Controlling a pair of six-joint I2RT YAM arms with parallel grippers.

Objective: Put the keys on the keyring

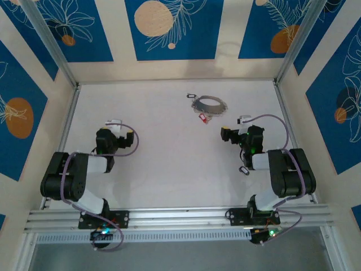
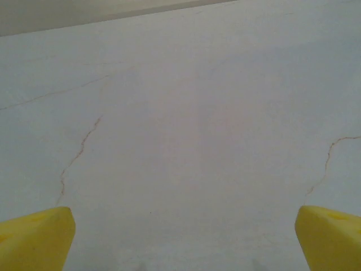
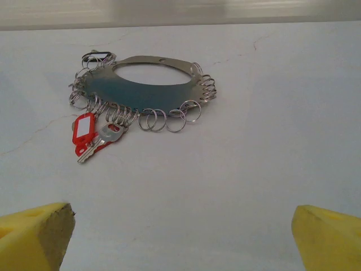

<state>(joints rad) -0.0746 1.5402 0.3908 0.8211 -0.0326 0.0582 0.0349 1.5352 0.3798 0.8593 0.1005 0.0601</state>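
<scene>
The keyring [image 3: 141,90] is a flat silvery oval with a hole, fringed with small split rings, and it lies on the white table at the back centre [image 1: 208,105]. A silver key [image 3: 107,137] with a red tag [image 3: 83,129] hangs off its near-left edge, also visible from above [image 1: 202,117]. My right gripper [image 3: 183,240] is open, its yellow fingertips [image 3: 39,234] wide apart over bare table, well short of the keyring; from above it sits to the ring's lower right [image 1: 232,134]. My left gripper [image 2: 183,240] is open over bare table at the left [image 1: 113,129], holding nothing.
A small dark oval tag loop [image 1: 190,95] lies just behind the keyring, and it also shows in the right wrist view [image 3: 96,55]. Another small dark loop [image 1: 244,170] lies beside the right arm. Blue patterned walls [image 1: 169,28] and metal frame posts [image 1: 70,113] enclose the table.
</scene>
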